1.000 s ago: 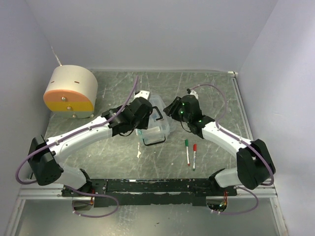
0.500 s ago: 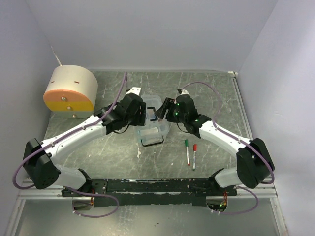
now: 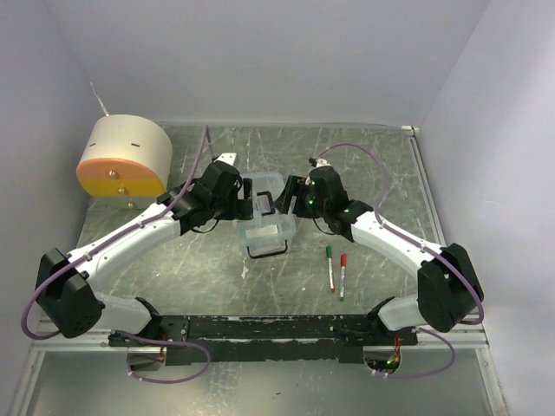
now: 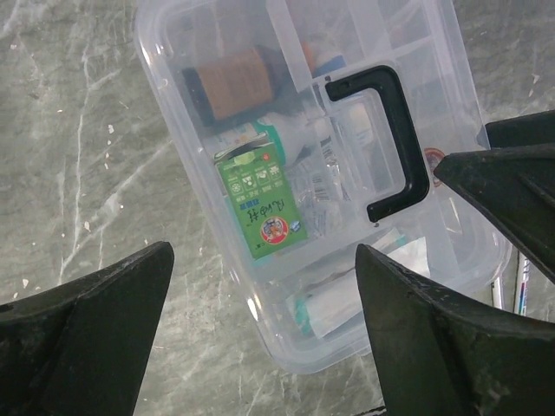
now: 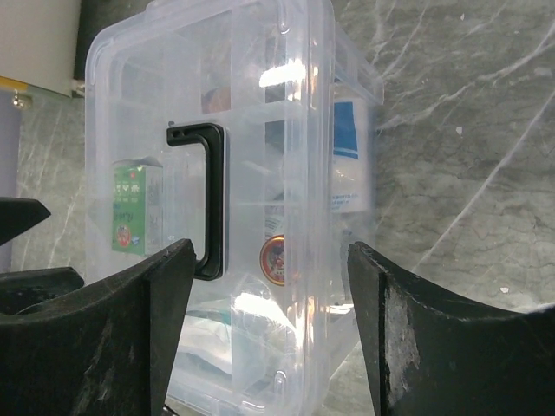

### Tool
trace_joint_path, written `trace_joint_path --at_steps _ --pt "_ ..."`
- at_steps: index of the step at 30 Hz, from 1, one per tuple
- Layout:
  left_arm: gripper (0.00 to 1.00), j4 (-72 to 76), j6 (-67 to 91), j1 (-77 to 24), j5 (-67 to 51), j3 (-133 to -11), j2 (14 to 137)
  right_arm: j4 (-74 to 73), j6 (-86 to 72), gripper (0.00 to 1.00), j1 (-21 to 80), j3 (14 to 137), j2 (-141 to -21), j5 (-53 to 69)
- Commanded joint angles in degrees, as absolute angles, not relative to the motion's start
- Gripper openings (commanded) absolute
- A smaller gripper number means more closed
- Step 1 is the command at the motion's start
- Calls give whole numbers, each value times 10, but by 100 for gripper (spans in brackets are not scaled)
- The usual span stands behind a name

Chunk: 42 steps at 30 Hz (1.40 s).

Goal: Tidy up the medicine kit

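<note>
Drum (image 3: 126, 165): round, beige with an orange face, far-left corner of the table (image 3: 381, 173), well apart from everything else.
Left arm: reaches from the near-left base toward mid table, wrist just left of the kit.
Left gripper (image 4: 263, 260): fingers spread wide, nothing between them, hovering at the kit's left side; holds nothing.
Kit (image 3: 269, 227): clear plastic box, mid table, lying flat between the two grippers, lid on.
Handle (image 4: 395, 143): black, lying flat on the lid.
Kit contents: green packet (image 4: 263, 201), brown roll (image 4: 232, 82), white tubes or packs under the lid; which compartments they sit in is unclear.
Round item: small, red-rimmed, under the lid beside the handle.
Right gripper (image 5: 269, 251): fingers apart, at the kit's right side, box visible in the gap; no clamp on it.
Right arm: comes from the near-right base, bent in toward the kit.
Pens: green-capped (image 3: 330, 267) and red-capped (image 3: 342, 276), side by side on the table, near-right of the kit, apart from it.
</note>
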<state>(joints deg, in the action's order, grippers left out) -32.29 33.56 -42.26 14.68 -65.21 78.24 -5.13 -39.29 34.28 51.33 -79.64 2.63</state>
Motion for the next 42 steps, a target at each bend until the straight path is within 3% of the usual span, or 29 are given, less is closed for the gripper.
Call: trace_joint_path --at_steps 1,8,16,22,25,30,34,37,42 --pt "96 -307 351 -407 129 -635 752 -61 -371 71 333 525 -781 48" --pt "81 -259 394 -373 80 -576 738 -38 -376 66 327 500 -779 111" --pt "63 -274 405 -356 101 -566 759 -93 -379 47 327 512 -801 47" --pt "55 -286 418 -352 111 -546 773 -142 -398 44 327 540 -831 -5" --pt "58 -276 410 -352 114 -539 767 -149 -404 45 327 552 -825 2" --pt "87 -306 336 -352 161 -636 761 -184 -413 56 327 571 -781 -22" --pt "100 -318 242 -351 166 -739 795 -193 -433 70 327 553 -726 -51" --pt "100 -313 178 -339 119 -801 853 -191 -452 77 327 528 -690 -28" --pt "99 -303 79 -313 36 -877 963 -149 -486 77 329 466 -646 53"
